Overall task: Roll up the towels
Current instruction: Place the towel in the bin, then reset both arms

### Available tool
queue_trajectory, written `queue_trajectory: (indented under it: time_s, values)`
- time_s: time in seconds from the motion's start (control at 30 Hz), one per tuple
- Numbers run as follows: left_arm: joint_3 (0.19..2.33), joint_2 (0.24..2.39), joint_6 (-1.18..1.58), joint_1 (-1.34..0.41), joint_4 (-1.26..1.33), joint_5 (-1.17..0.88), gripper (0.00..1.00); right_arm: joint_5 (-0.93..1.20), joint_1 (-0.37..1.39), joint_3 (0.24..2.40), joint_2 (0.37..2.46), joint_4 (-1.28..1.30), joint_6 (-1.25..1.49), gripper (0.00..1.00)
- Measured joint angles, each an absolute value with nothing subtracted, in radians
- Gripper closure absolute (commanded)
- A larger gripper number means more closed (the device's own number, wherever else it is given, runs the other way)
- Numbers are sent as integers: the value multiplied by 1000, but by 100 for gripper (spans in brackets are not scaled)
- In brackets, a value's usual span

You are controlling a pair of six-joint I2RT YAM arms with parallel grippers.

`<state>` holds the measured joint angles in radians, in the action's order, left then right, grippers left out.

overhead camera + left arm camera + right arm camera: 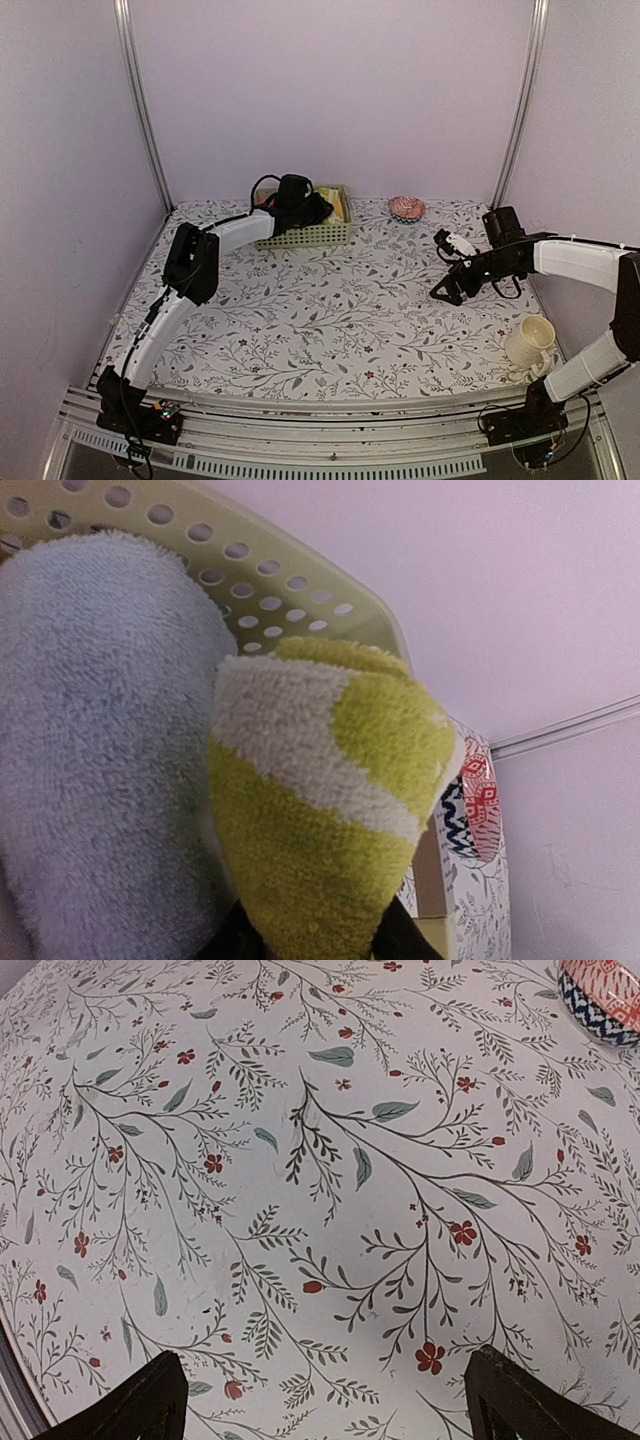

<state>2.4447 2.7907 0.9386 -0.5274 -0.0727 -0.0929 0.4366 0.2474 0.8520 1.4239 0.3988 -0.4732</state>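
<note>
My left gripper (300,205) reaches into the basket (310,236) at the back. In the left wrist view it (315,945) is shut on the yellow-green towel (320,850), which has pale patches and bunches up between the dark fingers (400,942). The light blue towel (100,760) lies right beside it on the left, inside the basket (280,580). A bit of yellow-green (339,203) shows in the top view. My right gripper (445,290) is open and empty above the bare table at the right; its fingers (140,1405) stand wide apart.
A pink patterned bowl (407,208) lies at the back, right of the basket; it also shows in the right wrist view (600,1000). A cream-white cup (528,343) stands near the right arm's base. The floral tablecloth (330,320) covers the table between the walls.
</note>
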Motion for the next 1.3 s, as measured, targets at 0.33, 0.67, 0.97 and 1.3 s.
queue_trajectory:
  time_s: [0.33,0.67,0.97,1.3]
  values:
    - [2438,2786,941,-525,-73,-92,52,437,247,858,1424,400,-476,1]
    - [2417,2757,907,-525,-91,-89,45,437,247,858,1424,401,-476,1]
    - [2387,2726,883,-527,-97,-78,46,437,247,858,1424,403,-475,1]
    - [2229,2517,761,-539,-139,-47,47,437,234,902,1406,419,-466,1]
